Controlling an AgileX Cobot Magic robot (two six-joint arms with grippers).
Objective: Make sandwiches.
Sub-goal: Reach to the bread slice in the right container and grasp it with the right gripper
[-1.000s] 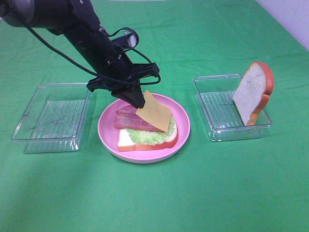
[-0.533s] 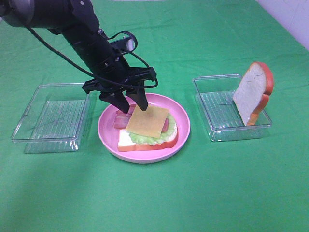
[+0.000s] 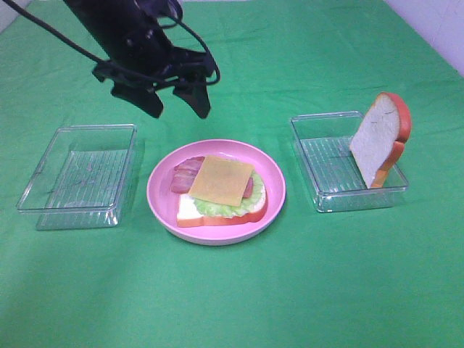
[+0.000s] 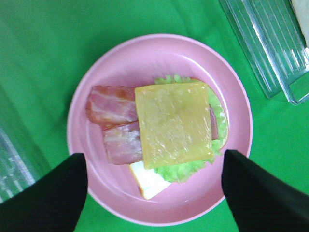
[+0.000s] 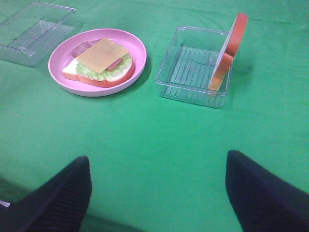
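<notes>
Cheese slice [image 3: 222, 180] tops the stack on the pink plate [image 3: 275, 190]; my left gripper [image 3: 177, 100] hangs above it, fingers apart, empty. Next comes the bread slice [image 3: 377, 139] right of the plate; my right gripper [image 5: 154, 193] waits spread wide.

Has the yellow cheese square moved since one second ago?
Yes. The cheese square was tilted up at the pink plate's far side; now it lies flat on the bacon and lettuce, nearer the plate's middle.

I am looking over one pink plate [image 3: 272, 206], two clear plastic trays [image 3: 43, 192] [image 3: 308, 141] sitting at nine and three o'clock of it, two bread slices [image 3: 190, 211] [image 3: 378, 138], one lettuce leaf [image 3: 217, 208], two bacon strips [image 4: 112, 104], one cheese square [image 3: 221, 180], and my two grippers [image 3: 177, 101] [image 5: 157, 191].
</notes>
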